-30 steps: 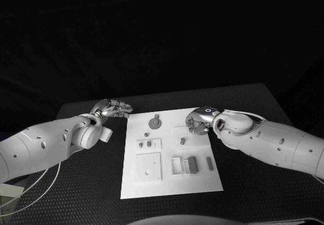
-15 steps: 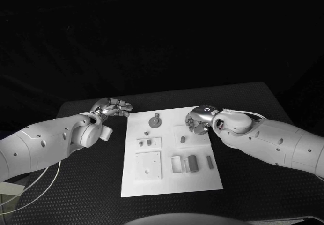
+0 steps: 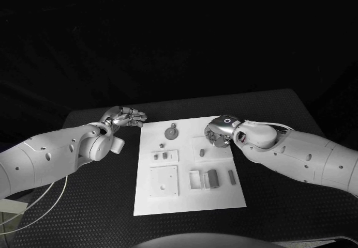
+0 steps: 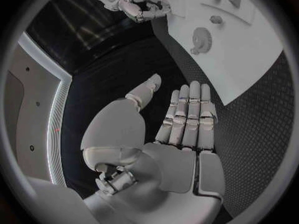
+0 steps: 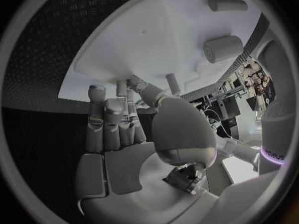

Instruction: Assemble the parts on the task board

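Black table carried the white task board mid-table. Right hand hovered at the board's far right corner; grip unclear. Left hand sat empty, flat, off its far left corner. Risk: knocking loose parts.

Your left hand hovers flat and empty, fingers together, over the dark tabletop beside the task board; the right hand is at its far edge.
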